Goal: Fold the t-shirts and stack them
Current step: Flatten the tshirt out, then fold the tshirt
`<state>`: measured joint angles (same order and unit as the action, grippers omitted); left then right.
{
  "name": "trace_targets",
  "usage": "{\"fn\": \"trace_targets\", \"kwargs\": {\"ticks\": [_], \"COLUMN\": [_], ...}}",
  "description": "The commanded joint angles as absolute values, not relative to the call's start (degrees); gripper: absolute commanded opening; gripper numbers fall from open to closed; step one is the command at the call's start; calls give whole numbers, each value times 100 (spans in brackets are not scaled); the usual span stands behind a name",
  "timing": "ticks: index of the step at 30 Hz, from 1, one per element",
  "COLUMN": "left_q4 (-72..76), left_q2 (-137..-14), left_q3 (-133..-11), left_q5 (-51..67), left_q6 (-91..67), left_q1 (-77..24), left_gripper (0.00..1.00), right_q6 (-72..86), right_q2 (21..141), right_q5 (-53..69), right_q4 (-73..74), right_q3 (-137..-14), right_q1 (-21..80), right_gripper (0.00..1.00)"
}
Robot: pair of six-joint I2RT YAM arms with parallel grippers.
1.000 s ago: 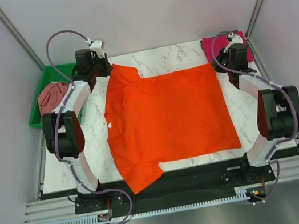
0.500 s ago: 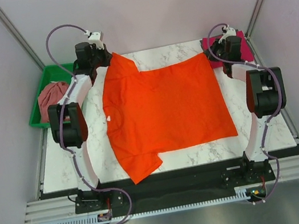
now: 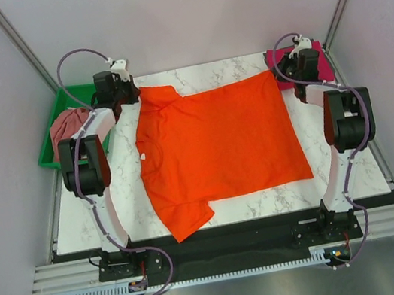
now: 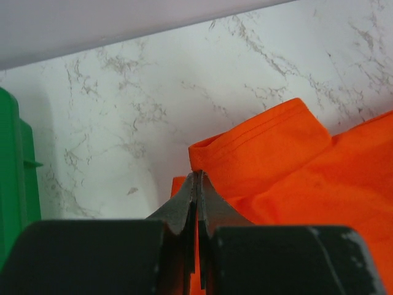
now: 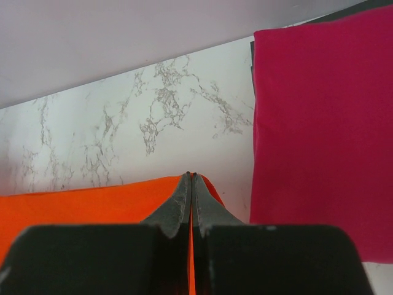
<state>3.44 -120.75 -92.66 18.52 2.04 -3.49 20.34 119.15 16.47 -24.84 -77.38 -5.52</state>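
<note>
The orange t-shirt [image 3: 220, 147] lies spread across the middle of the marble tabletop [image 3: 222, 70], collar toward the left edge and hem toward the right. Both arms reach to the far edge. The left hand [image 4: 197, 175] has its jaws pressed together on a fold of cloth at the far sleeve, near the far-left corner. The right hand [image 5: 191, 175] is likewise nipped shut on the far hem corner, near the far-right corner. A second ago the shirt sat lower, with its near sleeve draped over the near edge. Since then the two hands have drawn it toward the far edge, and only that sleeve's tip now hangs over the near edge. Half a second ago the far sleeve was held up. It has since come lower but is still held up, and the wrist view shows it a little bunched behind the fingertips. The far hem runs fairly straight between the two grips. This looks like the laying-out step nearing its end, with no fold yet made in this shirt. The magenta t-shirt [image 5: 313, 123] sits folded at the far-right corner, just beside the right hand, likely the base of the stack. The dusty rose t-shirt [image 3: 69, 124] is crumpled in the green tray [image 3: 69, 93] off the left edge, still to be done.
</note>
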Motion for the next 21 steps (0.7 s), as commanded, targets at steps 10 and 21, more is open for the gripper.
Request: {"fn": "trace_targets", "kwargs": {"ticks": [10, 21], "left_q4": [729, 668], "left_q2": [-11233, -10187], "left_q3": [-8631, -7595], "left_q5": [1942, 1626], "left_q6": [360, 282], "left_q1": [-264, -264], "left_gripper": [2, 2], "right_q6": [1793, 2232], "right_q2": [11795, 11136], "right_q5": [1793, 1582], "right_q4": [-3015, -3533], "right_q3": [-7479, -6549], "right_q1": [-773, -773], "right_gripper": [0, 0]}}
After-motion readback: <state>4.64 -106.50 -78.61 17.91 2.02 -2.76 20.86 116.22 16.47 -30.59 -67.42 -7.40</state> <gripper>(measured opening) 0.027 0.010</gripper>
